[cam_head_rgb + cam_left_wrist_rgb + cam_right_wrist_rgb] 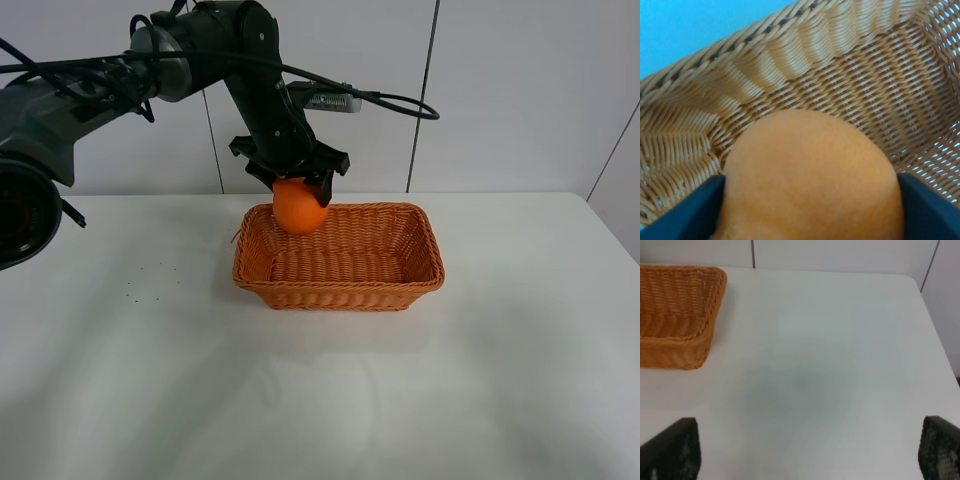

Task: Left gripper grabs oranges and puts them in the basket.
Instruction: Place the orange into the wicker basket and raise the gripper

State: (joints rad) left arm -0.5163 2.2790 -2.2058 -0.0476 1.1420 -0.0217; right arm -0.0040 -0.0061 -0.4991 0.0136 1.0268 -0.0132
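Note:
My left gripper [298, 185] is shut on the orange [300, 206] and holds it above the back left part of the wicker basket [420, 268]. In the left wrist view the orange [810, 175] fills the lower middle between two dark fingers [690, 212], with the basket's woven wall [790, 55] and floor right beneath it. My right gripper [810, 460] is open and empty over bare table; the basket's corner [685, 340] lies off to one side of it. The right arm does not show in the exterior high view.
The white table [320, 400] stretches all around the basket. A few small dark specks [140, 285] lie on it left of the basket. A white panelled wall [500, 90] stands behind.

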